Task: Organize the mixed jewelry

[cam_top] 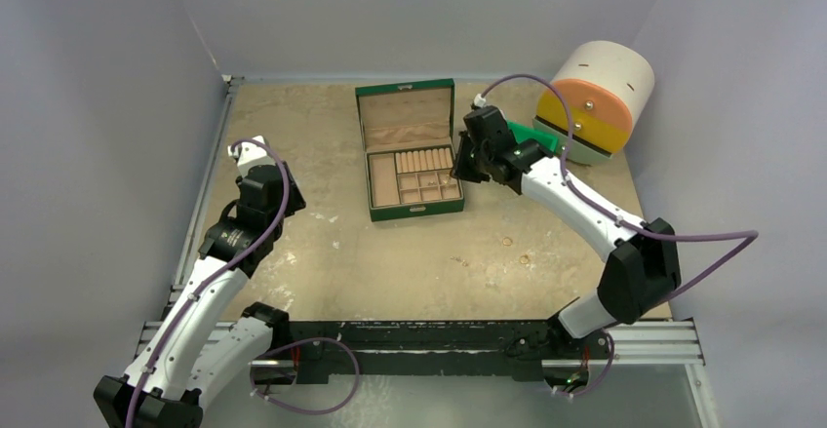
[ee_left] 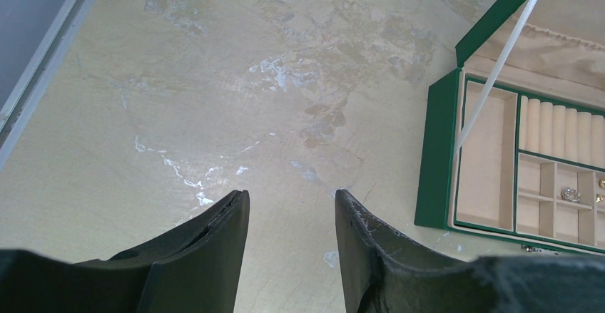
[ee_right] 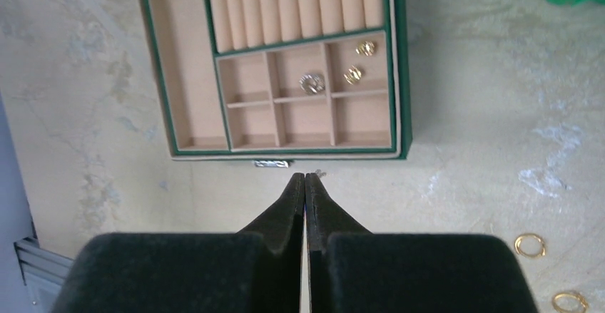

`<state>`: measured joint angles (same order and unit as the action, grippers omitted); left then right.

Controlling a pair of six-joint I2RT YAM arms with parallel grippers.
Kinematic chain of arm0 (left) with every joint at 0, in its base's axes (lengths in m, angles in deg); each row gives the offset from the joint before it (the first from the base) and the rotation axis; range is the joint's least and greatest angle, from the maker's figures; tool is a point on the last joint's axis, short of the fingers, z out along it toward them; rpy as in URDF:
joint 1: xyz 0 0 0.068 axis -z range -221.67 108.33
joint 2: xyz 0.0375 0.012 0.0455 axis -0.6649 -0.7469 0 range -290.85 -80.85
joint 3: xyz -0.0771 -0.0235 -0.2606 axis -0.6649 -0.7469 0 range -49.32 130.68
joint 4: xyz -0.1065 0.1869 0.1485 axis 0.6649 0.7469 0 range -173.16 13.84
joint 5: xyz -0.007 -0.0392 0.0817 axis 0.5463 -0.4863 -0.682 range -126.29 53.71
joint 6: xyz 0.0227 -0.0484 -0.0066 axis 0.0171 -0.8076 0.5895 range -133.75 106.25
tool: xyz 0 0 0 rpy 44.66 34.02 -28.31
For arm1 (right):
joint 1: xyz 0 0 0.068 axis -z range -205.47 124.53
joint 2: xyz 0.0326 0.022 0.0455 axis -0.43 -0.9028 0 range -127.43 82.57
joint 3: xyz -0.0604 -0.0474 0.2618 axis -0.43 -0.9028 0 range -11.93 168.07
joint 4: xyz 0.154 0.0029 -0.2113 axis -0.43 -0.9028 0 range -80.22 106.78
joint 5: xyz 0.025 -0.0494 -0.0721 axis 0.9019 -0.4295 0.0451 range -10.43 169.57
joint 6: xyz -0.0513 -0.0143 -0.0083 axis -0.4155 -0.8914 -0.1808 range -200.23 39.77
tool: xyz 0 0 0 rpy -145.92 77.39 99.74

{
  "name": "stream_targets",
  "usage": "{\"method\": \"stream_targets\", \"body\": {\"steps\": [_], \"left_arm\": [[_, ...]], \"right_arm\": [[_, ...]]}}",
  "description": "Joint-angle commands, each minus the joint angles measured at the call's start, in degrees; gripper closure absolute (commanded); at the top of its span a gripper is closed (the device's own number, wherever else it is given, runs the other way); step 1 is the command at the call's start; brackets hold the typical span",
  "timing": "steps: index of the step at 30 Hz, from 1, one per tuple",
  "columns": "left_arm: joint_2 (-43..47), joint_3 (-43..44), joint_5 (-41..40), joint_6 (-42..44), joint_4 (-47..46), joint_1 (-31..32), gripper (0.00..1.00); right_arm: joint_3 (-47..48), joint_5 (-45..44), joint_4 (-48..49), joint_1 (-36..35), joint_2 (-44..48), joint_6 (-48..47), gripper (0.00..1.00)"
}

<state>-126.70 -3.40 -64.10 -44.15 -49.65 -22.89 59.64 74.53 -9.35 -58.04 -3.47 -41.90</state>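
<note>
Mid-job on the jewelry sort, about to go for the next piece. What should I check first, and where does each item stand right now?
1. Jewelry box lid open: ok.
2. Right gripper ready to pick: not ok, it is shut, moving high over the box's right side with a small piece at its fingertips.
3. Left gripper open and empty: ok, over bare table.
4. Table free of loose pieces: not ok, two gold rings lie to the right gripper's right.
5. Sorted pieces seated: ok, silvery trinket and two gold pieces sit in small compartments.
6. Free compartments: ok, the near row is empty.
</note>
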Motion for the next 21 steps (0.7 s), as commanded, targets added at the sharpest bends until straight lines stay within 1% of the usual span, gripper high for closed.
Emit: {"method": "stream_targets", "body": {"steps": [1,12,21], "left_arm": [[0.4,1.4,-0.2,0.7,-2.2,0.2,0.53],[0.8,1.3,-0.4,0.7,-2.1,0.2,0.53],[0.5,1.3,-0.2,0.7,-2.1,0.2,0.53]], "right_arm": [[6.4,-0.2,-0.6,-0.2,-3.3,-2.0,1.0],[16.1,0.7,0.9,-0.3,-14.0,-2.2,1.0],[19.1,1.9,2.9,-0.8,-20.1,-0.6,1.0]]}}
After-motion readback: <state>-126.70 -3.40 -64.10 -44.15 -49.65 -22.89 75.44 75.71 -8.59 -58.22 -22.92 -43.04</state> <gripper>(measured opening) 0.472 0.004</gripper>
